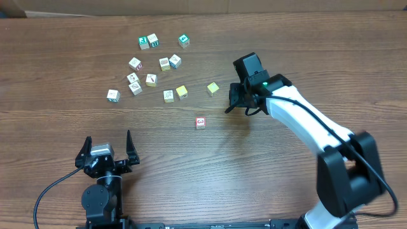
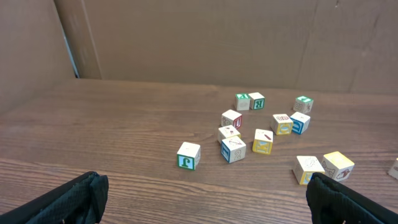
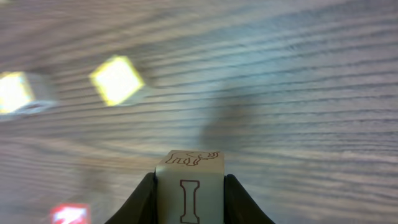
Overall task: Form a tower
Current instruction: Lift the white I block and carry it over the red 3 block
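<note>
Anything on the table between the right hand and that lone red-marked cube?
Nothing: in the overhead view the table is bare wood between the right hand and the red-marked cube. The nearest yellow cube sits off that line.

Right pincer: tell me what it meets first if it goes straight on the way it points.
Probably bare table. The right pincer, shut on the lettered cube, aims at open wood; the yellow cube sits left of that line. Depth is unclear.
</note>
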